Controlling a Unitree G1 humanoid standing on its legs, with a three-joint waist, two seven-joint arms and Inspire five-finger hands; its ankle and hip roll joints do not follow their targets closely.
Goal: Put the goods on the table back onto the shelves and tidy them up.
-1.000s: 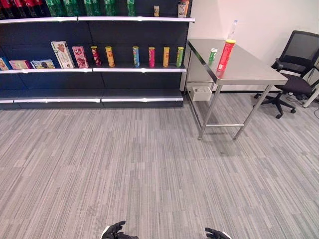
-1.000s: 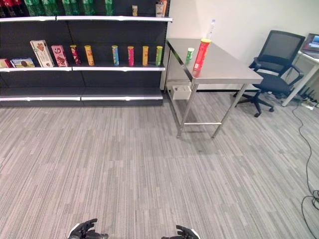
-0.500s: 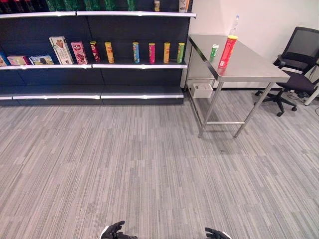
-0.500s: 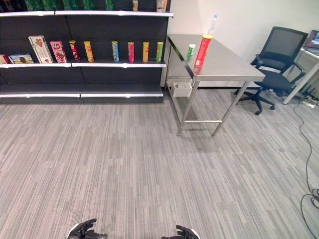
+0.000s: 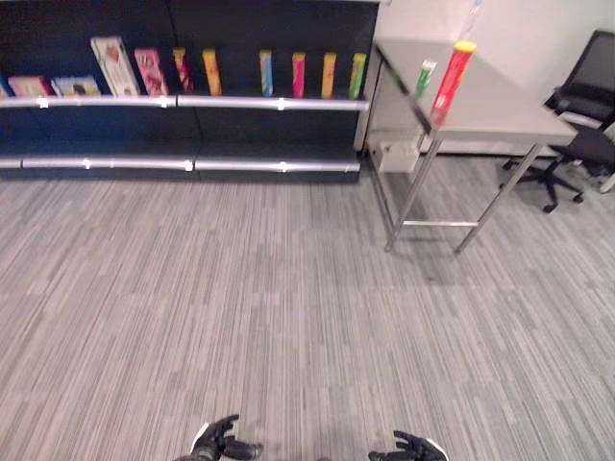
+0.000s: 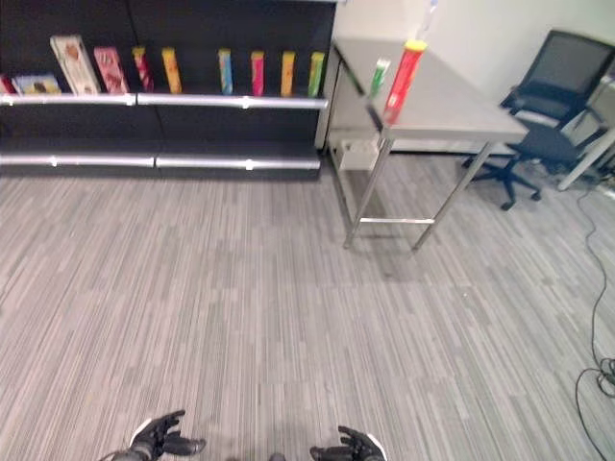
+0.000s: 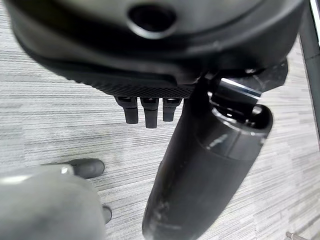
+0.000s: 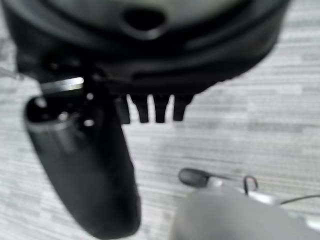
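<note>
Dark shelving unit (image 5: pixel 183 101) runs along the far wall; on its middle shelf, boxes at the left end and a row of upright tubes (image 5: pixel 298 75) spaced along the right. Steel table (image 6: pixel 452 101) stands just beside the shelving's right end, well apart from the robot across grey striped floor (image 5: pixel 288 317). Office chair (image 6: pixel 557 91) beyond the table, cut off at the frame edge.

Goods left on the table: a tall red canister (image 6: pixel 405 69) with yellow cap, upright near the front-left corner, and a small green tube (image 6: pixel 381 75) upright just beside it. A clear bottle (image 6: pixel 425 17) shows at the table's back edge, top cut off, hard to make out.

Judgement on handling: the red canister is likely light, stiff-walled, smooth, and tall enough to tip if nudged; take it round the middle of the body, not the cap. The green tube is slim and light; pinch it mid-body.

Left hand (image 5: pixel 219 444) and right hand (image 5: pixel 408 448) hang low at the bottom edge, both holding nothing, fingers loose and slightly spread; the wrist views show straight fingertips (image 7: pixel 145 111) over bare floor.

Upper shelves are cut off. Labels unreadable.
</note>
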